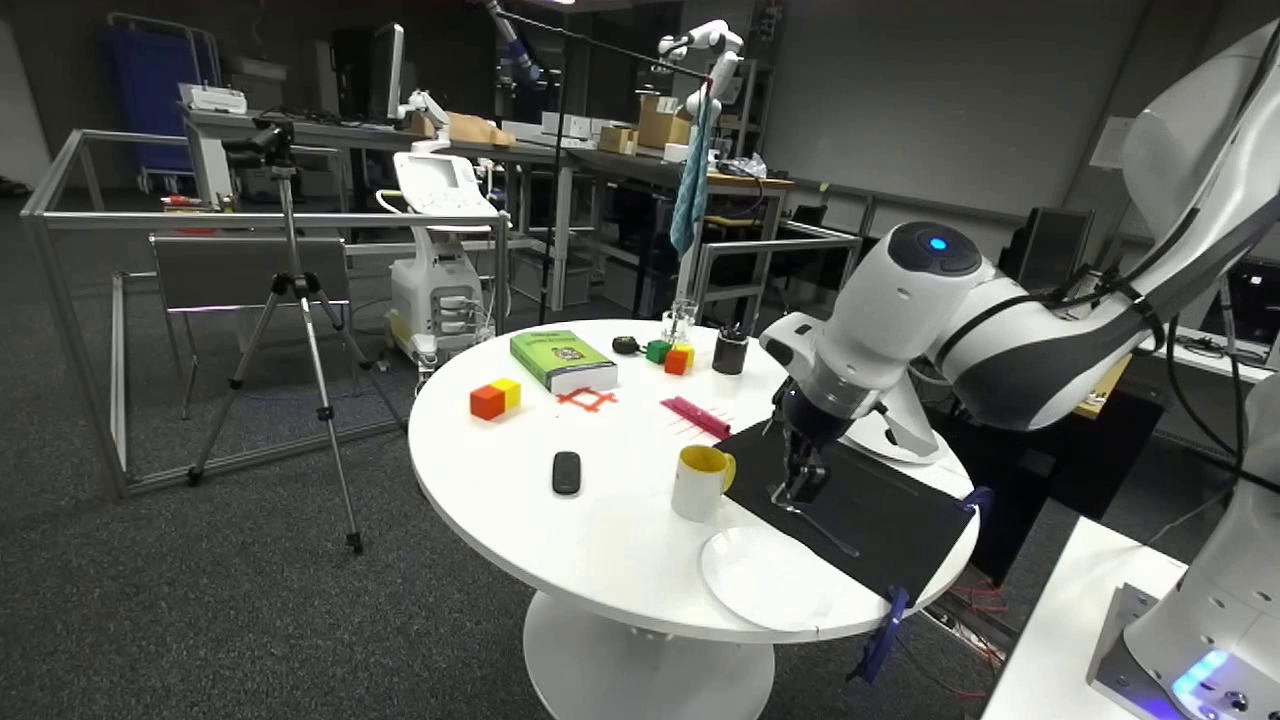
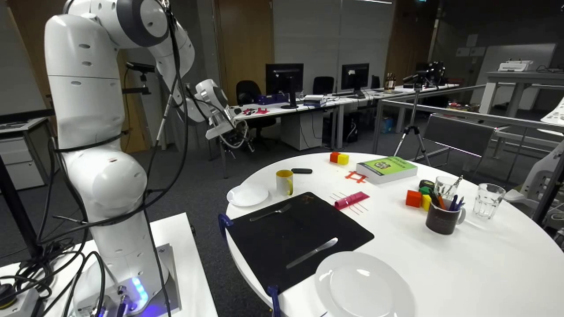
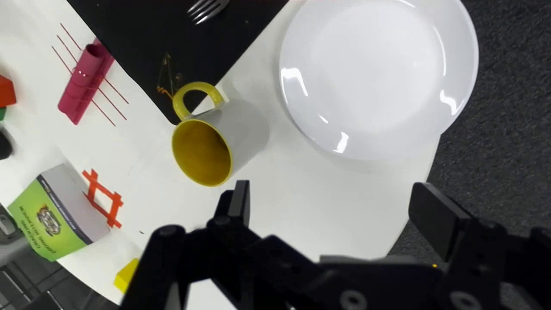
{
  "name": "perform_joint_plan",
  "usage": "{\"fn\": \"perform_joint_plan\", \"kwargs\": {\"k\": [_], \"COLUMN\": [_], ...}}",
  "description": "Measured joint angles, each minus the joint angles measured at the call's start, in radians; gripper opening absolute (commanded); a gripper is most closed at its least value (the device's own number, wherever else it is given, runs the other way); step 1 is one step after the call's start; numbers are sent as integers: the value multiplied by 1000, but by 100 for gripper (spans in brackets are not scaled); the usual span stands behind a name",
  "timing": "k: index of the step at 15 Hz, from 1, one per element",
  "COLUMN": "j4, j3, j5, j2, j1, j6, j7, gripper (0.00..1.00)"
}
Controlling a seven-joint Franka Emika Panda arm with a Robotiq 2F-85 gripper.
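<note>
The gripper point(image 3: 330, 206) hangs, fingers point(image 3: 241, 202) spread wide; in the wrist view, the yellow-lined mug point(image 3: 224, 137) sits at its ten o'clock, the white plate point(image 3: 374, 73) near one!

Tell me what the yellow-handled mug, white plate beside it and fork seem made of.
Mug: probably smooth ceramic, going by its thick handle. Plate: glossy, with bright highlights; glazed ceramic or hard plastic, unclear. Fork: likely polished metal, given its silvery sheen.

Gripper point(image 1: 803, 487) blocking bit of mat point(image 1: 895, 512) from this angle. Mug point(image 1: 695, 493) upright right by mat, plate point(image 1: 758, 576) nearby, book point(image 1: 562, 358) way further back.
</note>
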Motion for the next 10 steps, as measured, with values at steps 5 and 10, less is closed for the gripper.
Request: {"fn": "perform_joint_plan", "kwargs": {"k": [5,10], "j4": [-43,-96], "j3": [-59,-120], "j5": [89,176], "j2": [-91,-169], "j1": [-68,-146], "j6": [52,107], "j7": [0,-3], "gripper": [100,100]}}
